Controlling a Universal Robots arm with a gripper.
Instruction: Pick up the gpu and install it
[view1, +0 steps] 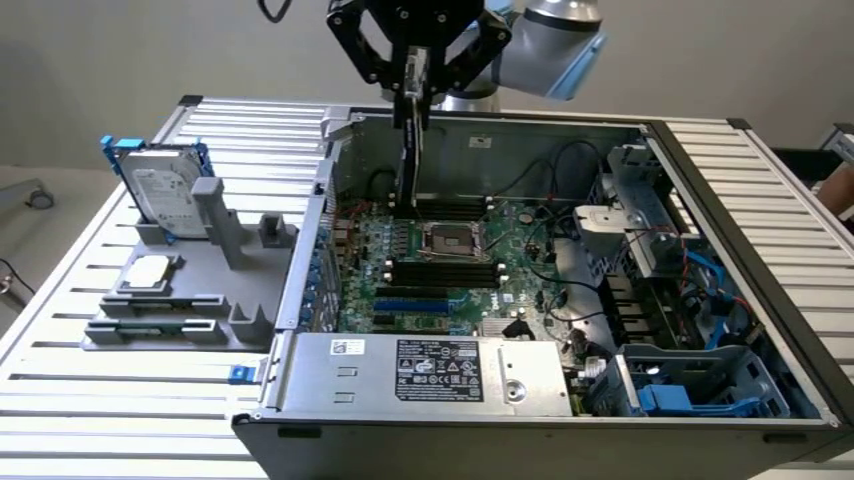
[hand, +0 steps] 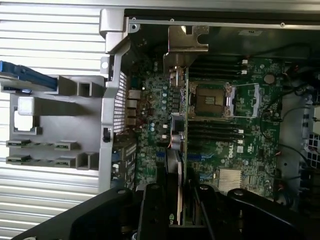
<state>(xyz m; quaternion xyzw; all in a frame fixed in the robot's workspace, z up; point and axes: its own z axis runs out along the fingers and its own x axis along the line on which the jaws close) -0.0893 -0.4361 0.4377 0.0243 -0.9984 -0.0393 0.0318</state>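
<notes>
Ext. cam is sitting high on the near side, looking down across the tabletop (view1: 80, 400) at mid range, w/ the open PC case (view1: 534, 455) centred. Wrist cam is hanging close above, facing straight down past the jaws. Both are sharing the motherboard (view1: 521, 250) (hand: 260, 125) & the grey parts holder (view1: 160, 300) (hand: 55, 130).

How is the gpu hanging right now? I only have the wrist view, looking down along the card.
Observer: In the exterior view the gripper holds the gpu upright and edge-on. Its lower end shows in front of the memory slots. I cannot tell its height above the board.
Operator: What lies under the gripper where my picture is blocked?
Observer: A labelled power supply spans the near end of the case.
Operator: And the blue thing outside the case?
Observer: A hard drive in a blue frame, standing upright at the far end of the fixture.
</notes>
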